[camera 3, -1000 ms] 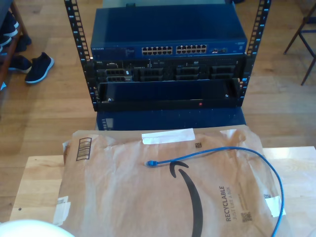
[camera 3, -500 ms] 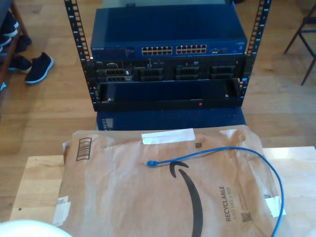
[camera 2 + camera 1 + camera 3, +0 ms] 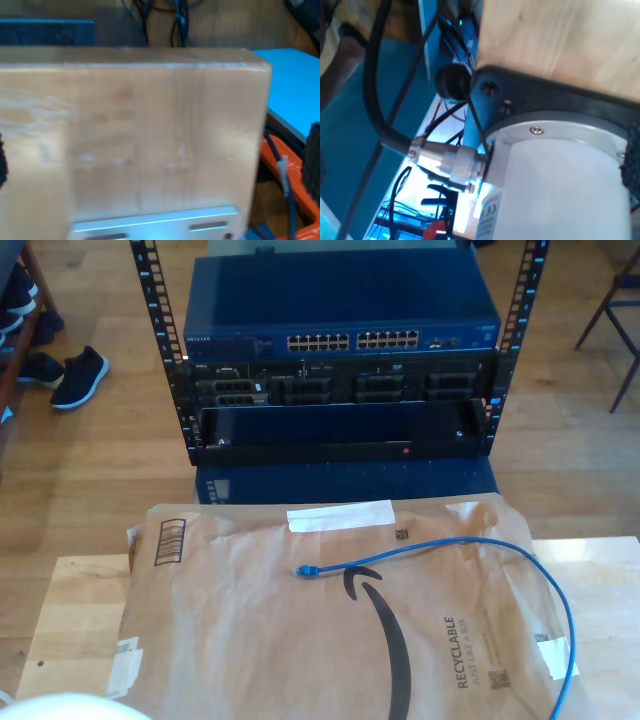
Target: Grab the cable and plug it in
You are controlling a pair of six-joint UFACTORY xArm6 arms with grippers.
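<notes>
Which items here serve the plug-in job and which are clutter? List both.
For the job: the cable lying on the brown paper; the network switch with its rows of ports.

Just lying about: brown paper, shoes, chair.

At the exterior view's lower left corner, over the pale wooden desk [image 3: 80, 610], the rounded white shape [image 3: 70, 707] we see has sunk lower and now shows less.
</notes>
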